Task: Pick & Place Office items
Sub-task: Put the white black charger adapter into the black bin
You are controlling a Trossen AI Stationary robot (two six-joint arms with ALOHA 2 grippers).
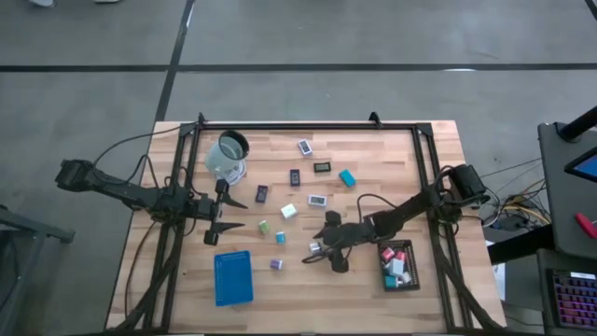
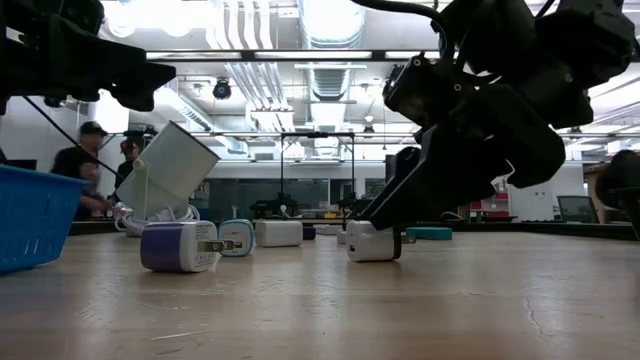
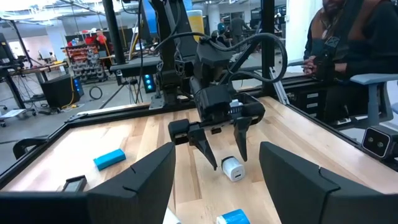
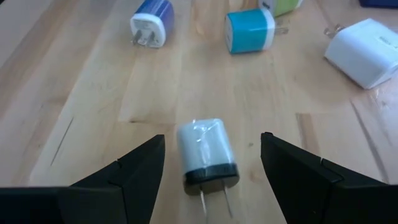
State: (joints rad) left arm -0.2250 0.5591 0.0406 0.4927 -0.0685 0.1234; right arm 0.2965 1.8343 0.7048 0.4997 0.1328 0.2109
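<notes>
The desk [image 1: 373, 154] is pale wood planks with a black frame [image 1: 308, 126] along its edges. It stands on a grey concrete floor [image 1: 93, 93] crossed by dark lines [image 1: 298, 67], seen across the top of the high view. In the low view, ceiling ducts [image 2: 330, 30] and bright lamps [image 2: 180, 15] fill the upper frame, with glass partitions [image 2: 300, 190] behind. The left wrist view shows red shelving [image 3: 87, 59] at upper left and a seated person [image 3: 351, 56] at upper right.

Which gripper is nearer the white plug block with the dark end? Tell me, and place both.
Right. The right gripper stands open around the white plug block; the left gripper waits open across the table, near the clear cup.
</notes>
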